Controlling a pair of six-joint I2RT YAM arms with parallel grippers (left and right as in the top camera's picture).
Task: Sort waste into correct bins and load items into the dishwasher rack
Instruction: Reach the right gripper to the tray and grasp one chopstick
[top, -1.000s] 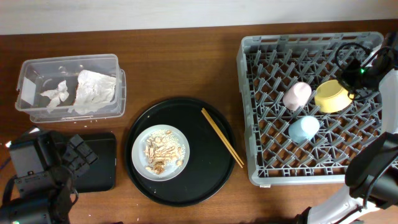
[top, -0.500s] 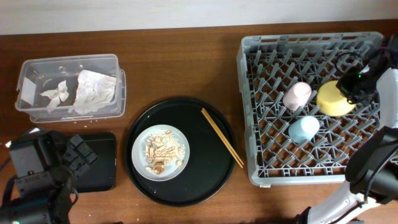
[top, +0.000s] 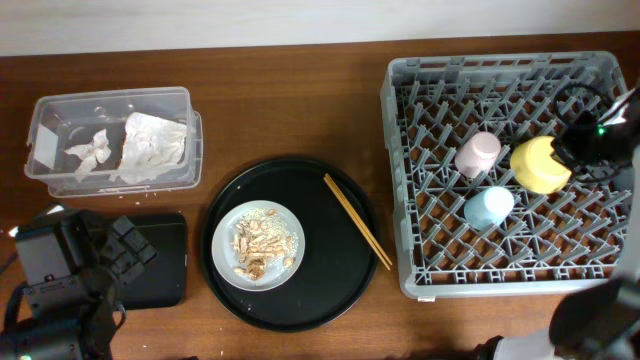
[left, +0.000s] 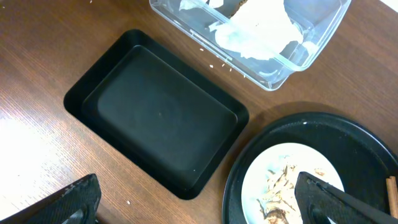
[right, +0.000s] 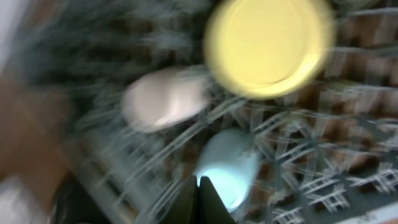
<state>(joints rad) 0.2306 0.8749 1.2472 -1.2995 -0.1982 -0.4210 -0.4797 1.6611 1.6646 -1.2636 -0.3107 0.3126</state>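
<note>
Your right gripper (right: 199, 198) is clenched: its dark fingers meet at the bottom of the blurred right wrist view with nothing between them. The yellow bowl (right: 268, 45) lies base up in the dishwasher rack (top: 420, 80), clear of the gripper, up and to the right of the fingertips. The small light-blue cup (right: 227, 167) lies just past the fingertips, and the small pink cup (right: 165, 99) is further off to the left. From overhead you see the bowl at the rack's right side, with the right arm (top: 603, 140) just beside its right edge.

Your left gripper (left: 198, 190) is released, its fingers spread wide, and it hangs above the near edge of the shallow black tray (left: 155, 118). The clear tub (left: 311, 37) beyond it holds crumpled white napkins (left: 261, 28). On the large round black tray (top: 325, 300) sits the white plate (top: 290, 262) carrying the food scraps (top: 255, 245), with the chopsticks (top: 357, 221) lying to its right.
</note>
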